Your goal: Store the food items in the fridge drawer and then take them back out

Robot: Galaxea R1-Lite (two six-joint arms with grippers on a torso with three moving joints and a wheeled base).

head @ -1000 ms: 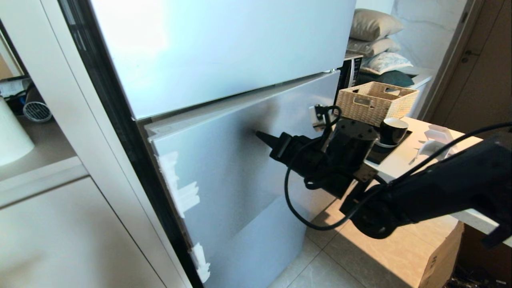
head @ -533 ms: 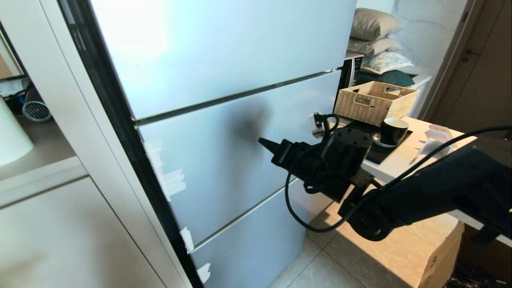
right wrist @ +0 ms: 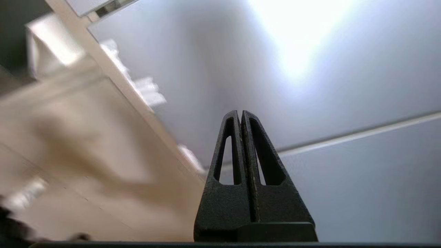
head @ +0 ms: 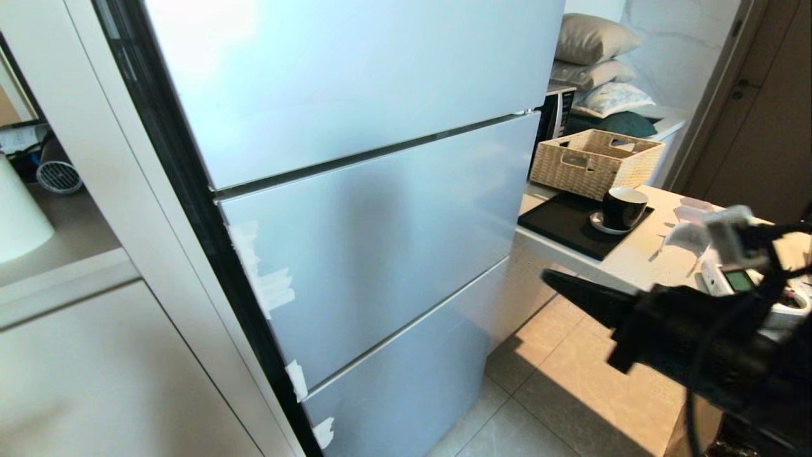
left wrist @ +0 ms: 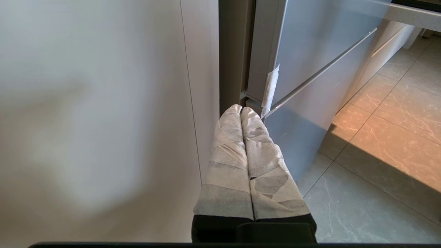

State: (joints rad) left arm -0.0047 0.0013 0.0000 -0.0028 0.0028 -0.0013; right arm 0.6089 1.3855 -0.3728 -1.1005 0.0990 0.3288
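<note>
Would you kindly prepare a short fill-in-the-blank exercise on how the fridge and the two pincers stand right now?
1. The grey fridge's middle drawer front is fully ____.
2. The fingers of the black right pincer are pressed ____.
3. The left pincer has fingers wrapped in white ____.
4. The black mug stands beside a woven ____ on the white counter.

Missing words: closed; together; tape; basket

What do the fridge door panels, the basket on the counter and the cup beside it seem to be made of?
Fridge door panels: probably brushed or coated metal, silver-grey with a soft satin sheen and blurred reflections.
Basket: woven wicker or a similar fibre, pale and matte; the weave shows.
Cup: probably glazed ceramic, glossy black outside, white inside, on a saucer.
</note>
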